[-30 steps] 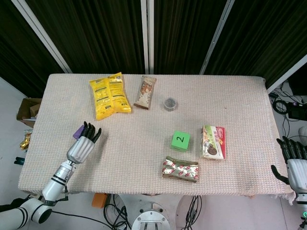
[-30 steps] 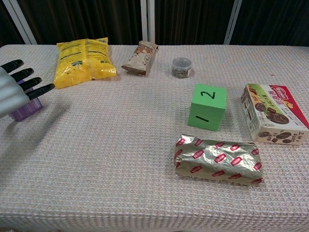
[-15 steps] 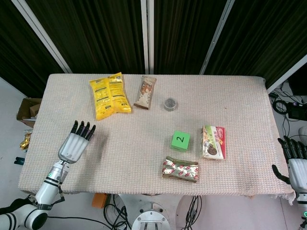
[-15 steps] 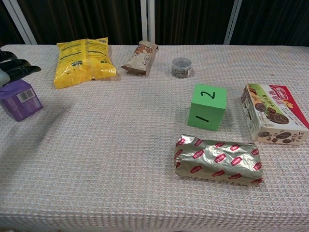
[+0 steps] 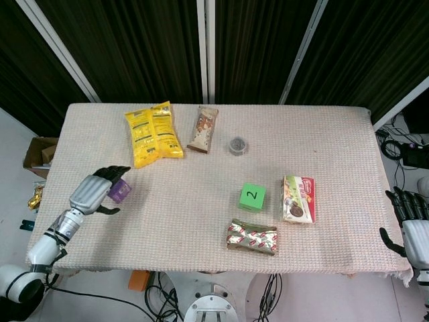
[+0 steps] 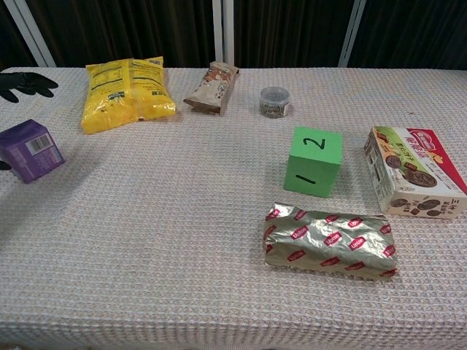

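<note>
Nearest the robot, a foil-wrapped snack pack (image 6: 328, 241) printed with red labels is seen lying flat on the woven table cover (image 6: 160, 248), its long side across the view. Just beyond it a green cube (image 6: 314, 162) stands, marked 1 on its front face and 2 on top. To the right of the cube a cookie box (image 6: 412, 172) in green and red lies flat, near the cube but apart from it.

On the left part of the table a small purple box (image 6: 29, 150) sits tilted on the cover. The left hand (image 5: 94, 191) is placed just beside it on the outer side; in the head view its dark fingers (image 5: 114, 173) are seen curving over the far side of the box and its thumb reaching toward the near side, spread moderately wide. Whether the box is actually touched cannot be told; it rests on the cover and is not lifted. In the chest view only the fingertips (image 6: 25, 84) show, beyond the box.

The right hand (image 5: 410, 225) is held off the right end of the table, well apart from everything, its fingers apart and holding nothing.

Farther back, a yellow chip bag (image 6: 128, 92) lies flat. To its right a brown-and-white snack bar packet (image 6: 212, 87) is laid at a slant, and beyond that a small round tin (image 6: 274, 100) stands. Dark curtains (image 5: 134, 47) hang behind the table.
</note>
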Tool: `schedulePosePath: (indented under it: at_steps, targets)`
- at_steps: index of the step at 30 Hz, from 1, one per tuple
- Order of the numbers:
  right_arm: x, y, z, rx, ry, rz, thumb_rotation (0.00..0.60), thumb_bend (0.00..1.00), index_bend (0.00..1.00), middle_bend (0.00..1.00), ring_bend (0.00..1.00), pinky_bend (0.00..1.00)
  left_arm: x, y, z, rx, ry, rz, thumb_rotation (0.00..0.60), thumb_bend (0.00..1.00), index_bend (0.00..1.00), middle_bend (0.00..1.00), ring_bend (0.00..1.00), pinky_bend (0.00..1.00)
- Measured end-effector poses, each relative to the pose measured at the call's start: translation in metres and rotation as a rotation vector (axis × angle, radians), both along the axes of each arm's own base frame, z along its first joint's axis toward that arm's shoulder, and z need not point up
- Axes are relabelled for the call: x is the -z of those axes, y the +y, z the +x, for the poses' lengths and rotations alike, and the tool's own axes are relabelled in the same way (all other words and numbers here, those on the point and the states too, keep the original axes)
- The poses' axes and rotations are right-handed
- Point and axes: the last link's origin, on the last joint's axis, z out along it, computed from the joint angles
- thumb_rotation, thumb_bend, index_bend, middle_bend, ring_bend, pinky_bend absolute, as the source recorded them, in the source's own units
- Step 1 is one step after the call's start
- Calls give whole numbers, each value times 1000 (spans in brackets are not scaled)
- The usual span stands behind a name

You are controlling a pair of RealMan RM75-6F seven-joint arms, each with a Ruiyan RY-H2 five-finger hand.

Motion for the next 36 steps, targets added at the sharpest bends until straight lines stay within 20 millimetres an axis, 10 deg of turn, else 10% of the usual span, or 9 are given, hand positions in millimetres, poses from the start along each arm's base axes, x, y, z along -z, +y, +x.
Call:
schedulePosePath:
  at_steps: [10,36]
  targets:
    - [8,2,4,-5,2,23,600,294,0,0,0,0,-20,40,-23,-20,-27,-55,600,125,0,116,87,187]
    - [11,1,2,11,15,24,600,294,0,0,0,0,1,36,-23,175,281,-42,600,124,0,238,87,188]
